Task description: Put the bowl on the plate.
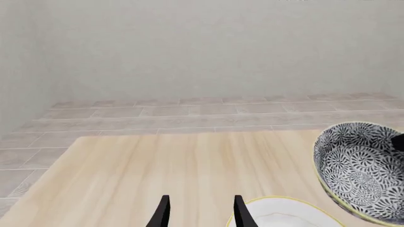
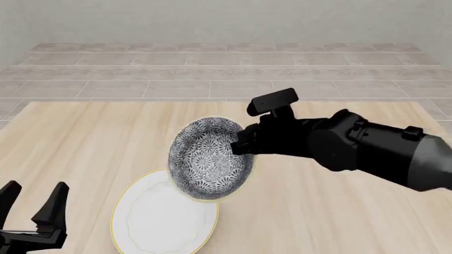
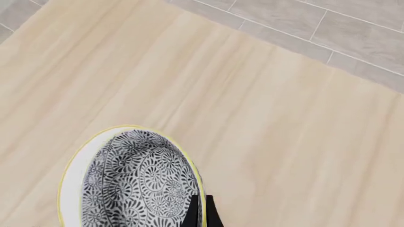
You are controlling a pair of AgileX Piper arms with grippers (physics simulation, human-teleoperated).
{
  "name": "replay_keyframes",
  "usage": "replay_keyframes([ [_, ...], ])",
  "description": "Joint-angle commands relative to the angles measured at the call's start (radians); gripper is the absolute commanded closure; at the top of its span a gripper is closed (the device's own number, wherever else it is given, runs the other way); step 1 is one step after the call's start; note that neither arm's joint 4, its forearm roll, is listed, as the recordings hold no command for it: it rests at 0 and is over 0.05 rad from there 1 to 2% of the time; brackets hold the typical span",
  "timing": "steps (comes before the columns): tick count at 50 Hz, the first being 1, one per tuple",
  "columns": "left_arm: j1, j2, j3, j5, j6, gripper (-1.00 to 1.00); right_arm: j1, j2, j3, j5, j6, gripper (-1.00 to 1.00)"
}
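Right gripper [image 2: 236, 146] pinches the tilted bowl [image 2: 209, 159] by its rim above the plate [image 2: 159, 222]; lowering remains

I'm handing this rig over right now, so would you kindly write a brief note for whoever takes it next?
Right gripper: shut on the bowl at its rim, holding it tilted in the air over the plate's far edge.
Left gripper: open, holding nothing, at the near left of the table.
Plate: flat on the table.
Done: bowl picked up and carried to the plate.
Left: level it, lower onto the plate, release.
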Motion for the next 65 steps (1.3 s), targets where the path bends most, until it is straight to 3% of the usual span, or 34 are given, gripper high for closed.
replay_keyframes([
  [1,-0.002,-0.005,0.0,0.001,0.0,-1.0,0.052,0.039,-0.032,-0.013,0.026,1.0],
  [26,0.003,-0.078,-0.001,0.069,-0.007,-1.0,0.171,0.146,-0.076,-0.063,0.08,1.0],
  [38,0.003,-0.099,-0.001,0.093,-0.006,-1.0,0.225,0.208,-0.079,-0.111,0.159,1.0],
  [43,0.005,-0.104,-0.001,0.097,-0.006,-1.0,0.236,0.221,-0.072,-0.126,0.205,1.0],
  [51,0.005,-0.092,-0.001,0.084,-0.005,-1.0,0.231,0.247,-0.066,-0.14,0.235,1.0],
  [65,0.006,-0.097,-0.001,0.089,-0.004,-1.0,0.209,0.278,-0.071,-0.137,0.232,1.0],
])
